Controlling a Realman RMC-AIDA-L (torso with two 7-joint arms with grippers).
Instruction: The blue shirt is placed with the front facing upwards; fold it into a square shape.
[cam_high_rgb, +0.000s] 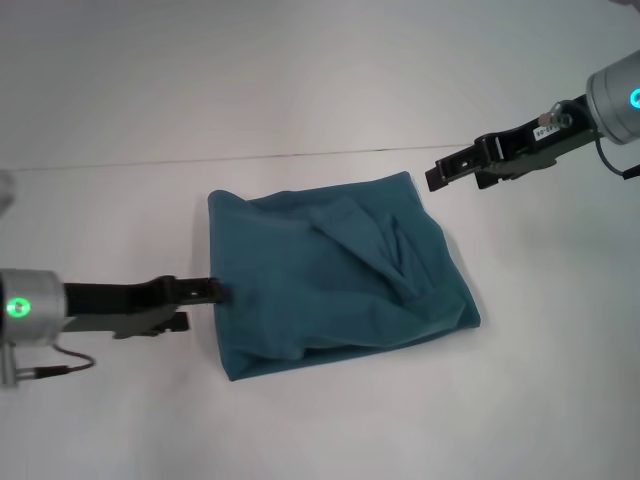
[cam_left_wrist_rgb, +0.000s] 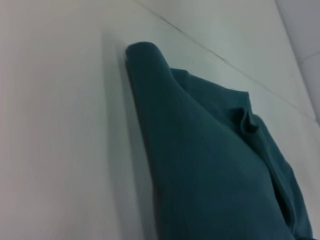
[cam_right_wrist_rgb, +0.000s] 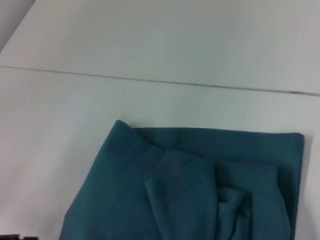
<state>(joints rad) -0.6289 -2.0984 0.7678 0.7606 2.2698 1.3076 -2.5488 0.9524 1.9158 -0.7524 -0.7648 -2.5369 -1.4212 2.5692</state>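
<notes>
The blue shirt (cam_high_rgb: 335, 285) lies folded into a rough, wrinkled square on the white table, with loose folds bunched on top towards its right side. Its lettering and collar tag are hidden. My left gripper (cam_high_rgb: 218, 292) is low at the middle of the shirt's left edge and touches it. My right gripper (cam_high_rgb: 437, 177) hangs in the air just beyond the shirt's far right corner, apart from the cloth. The shirt shows in the left wrist view (cam_left_wrist_rgb: 210, 165) from close up. It also shows in the right wrist view (cam_right_wrist_rgb: 190, 185) from above.
The white table (cam_high_rgb: 300, 90) has a thin dark seam line (cam_high_rgb: 250, 157) running across it just behind the shirt. Bare table surrounds the shirt on all sides.
</notes>
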